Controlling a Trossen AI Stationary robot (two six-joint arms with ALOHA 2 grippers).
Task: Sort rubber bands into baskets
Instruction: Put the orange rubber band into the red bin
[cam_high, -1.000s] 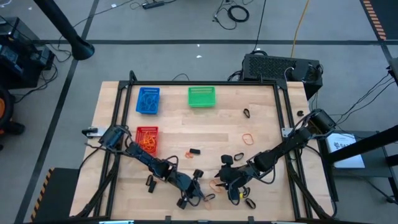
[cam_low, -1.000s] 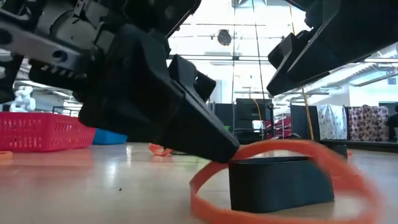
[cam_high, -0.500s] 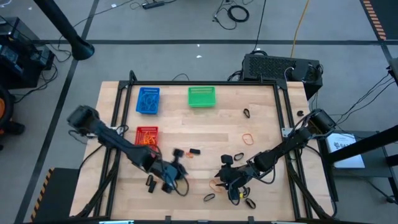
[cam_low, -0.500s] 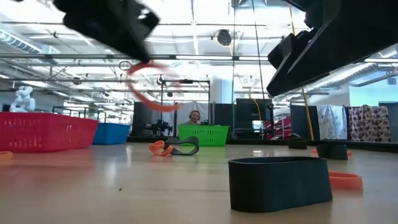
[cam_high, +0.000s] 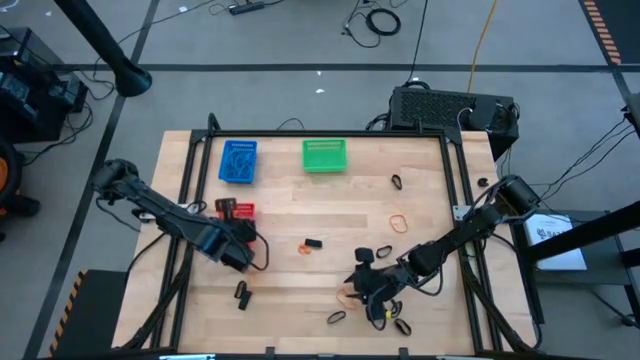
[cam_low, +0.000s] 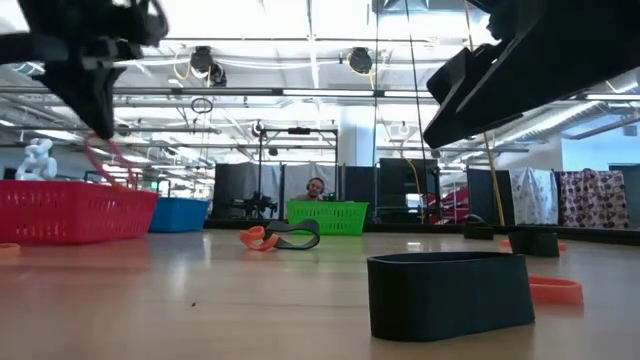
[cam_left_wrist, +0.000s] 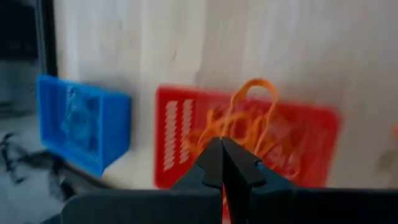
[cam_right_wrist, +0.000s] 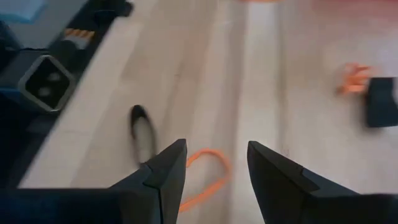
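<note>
My left gripper (cam_left_wrist: 222, 144) is pinched shut on a thin orange rubber band (cam_left_wrist: 252, 102), a limp loop dangling over the red basket (cam_left_wrist: 311, 134), which already holds a tangle of orange bands. The blue basket (cam_high: 238, 161) sits just beyond the red one, the green basket (cam_high: 324, 155) beside it at the far edge. My right gripper (cam_right_wrist: 214, 165) hovers low near the front of the table (cam_high: 350, 205), fingers partly open, with another orange band (cam_right_wrist: 205, 177) lying flat between them and a black band (cam_right_wrist: 142, 130) close by.

dark jointed arms, seemingly matte fingers (cam_right_wrist: 163, 177)
</note>
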